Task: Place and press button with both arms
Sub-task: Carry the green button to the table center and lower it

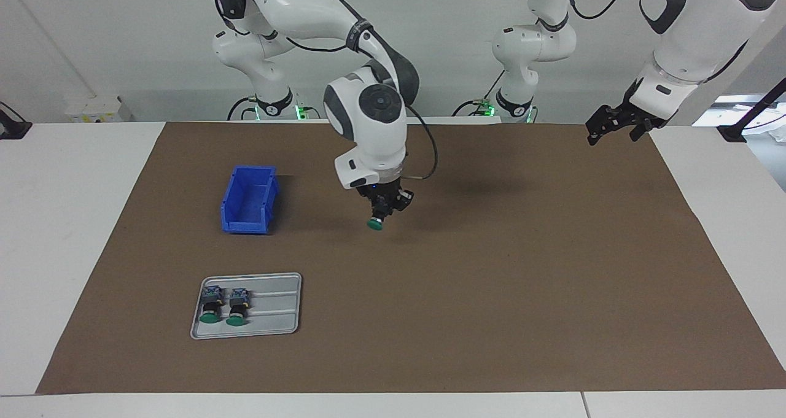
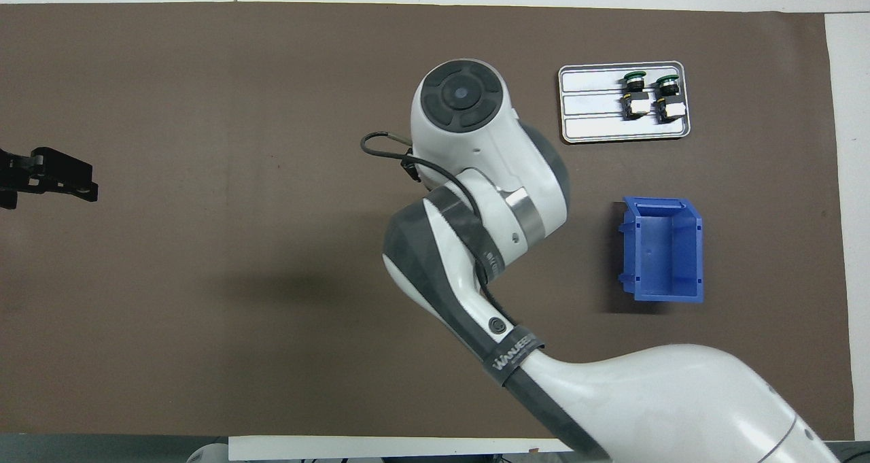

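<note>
My right gripper (image 1: 381, 212) points down and is shut on a button (image 1: 375, 223), green cap downward, held well above the brown mat (image 1: 491, 270) beside the blue bin, toward the table's middle. In the overhead view the right arm's wrist (image 2: 469, 109) hides both gripper and button. Two more buttons (image 1: 210, 304) (image 1: 237, 306) lie side by side in a metal tray (image 1: 276, 307); they also show in the overhead view (image 2: 635, 96) (image 2: 667, 98). My left gripper (image 1: 617, 126) hangs open and empty, raised over the mat's edge at the left arm's end; it also shows in the overhead view (image 2: 47, 177), and that arm waits.
An empty blue plastic bin (image 1: 250, 198) (image 2: 663, 249) stands on the mat nearer to the robots than the tray (image 2: 591, 103). The brown mat (image 2: 204, 279) covers most of the white table.
</note>
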`<action>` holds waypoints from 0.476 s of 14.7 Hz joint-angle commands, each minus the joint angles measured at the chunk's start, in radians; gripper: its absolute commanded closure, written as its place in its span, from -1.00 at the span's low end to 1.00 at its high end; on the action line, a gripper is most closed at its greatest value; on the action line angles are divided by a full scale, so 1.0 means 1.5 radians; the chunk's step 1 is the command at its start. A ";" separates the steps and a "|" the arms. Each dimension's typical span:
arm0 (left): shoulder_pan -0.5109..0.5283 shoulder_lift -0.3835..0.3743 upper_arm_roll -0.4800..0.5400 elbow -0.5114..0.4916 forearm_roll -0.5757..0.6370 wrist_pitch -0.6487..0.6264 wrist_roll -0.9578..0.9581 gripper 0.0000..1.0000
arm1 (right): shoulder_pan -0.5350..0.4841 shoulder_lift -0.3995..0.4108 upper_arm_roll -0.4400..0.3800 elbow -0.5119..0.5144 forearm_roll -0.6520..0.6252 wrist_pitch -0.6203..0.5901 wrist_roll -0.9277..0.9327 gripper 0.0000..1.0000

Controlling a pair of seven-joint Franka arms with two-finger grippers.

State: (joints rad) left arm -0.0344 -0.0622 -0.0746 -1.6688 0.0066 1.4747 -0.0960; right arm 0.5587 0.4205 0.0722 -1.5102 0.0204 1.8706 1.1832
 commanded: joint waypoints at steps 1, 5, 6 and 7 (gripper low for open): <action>0.000 -0.022 0.004 -0.024 0.000 0.006 0.009 -1.00 | 0.035 0.018 -0.001 -0.012 0.004 0.048 0.194 1.00; 0.000 -0.022 0.004 -0.024 0.000 0.006 0.010 -1.00 | 0.069 0.075 -0.001 -0.004 0.004 0.137 0.472 0.92; 0.000 -0.022 0.004 -0.024 0.000 0.005 0.010 -1.00 | 0.068 0.086 -0.001 -0.004 0.004 0.155 0.555 0.86; 0.000 -0.022 0.004 -0.024 0.000 0.005 0.010 -1.00 | 0.067 0.096 -0.001 -0.004 0.002 0.169 0.657 0.77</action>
State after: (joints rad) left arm -0.0344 -0.0652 -0.0746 -1.6710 0.0066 1.4747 -0.0960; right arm 0.6703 0.5326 0.0711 -1.5252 0.0200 2.0840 1.9584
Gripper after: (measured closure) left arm 0.000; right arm 0.590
